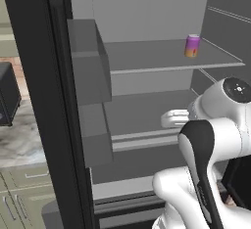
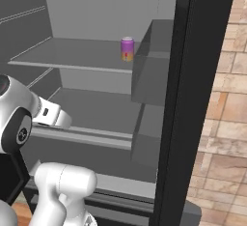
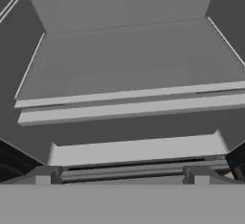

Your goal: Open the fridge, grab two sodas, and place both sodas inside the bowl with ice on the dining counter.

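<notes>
The fridge stands open, its grey shelved inside facing me. One soda, a purple can fading to orange with a silver top, stands upright on the upper shelf, also seen as the soda. My white hand reaches toward the shelf below that one, well under the can and touching nothing. In the hand view my gripper is open, its fingertips wide apart, with bare grey shelf ahead. The bowl with ice and the dining counter are out of view.
The black open door with grey door bins stands close on the left. Past it are a black microwave, a marble counter and sage-green cabinets. The other door edge and a brick wall bound the right.
</notes>
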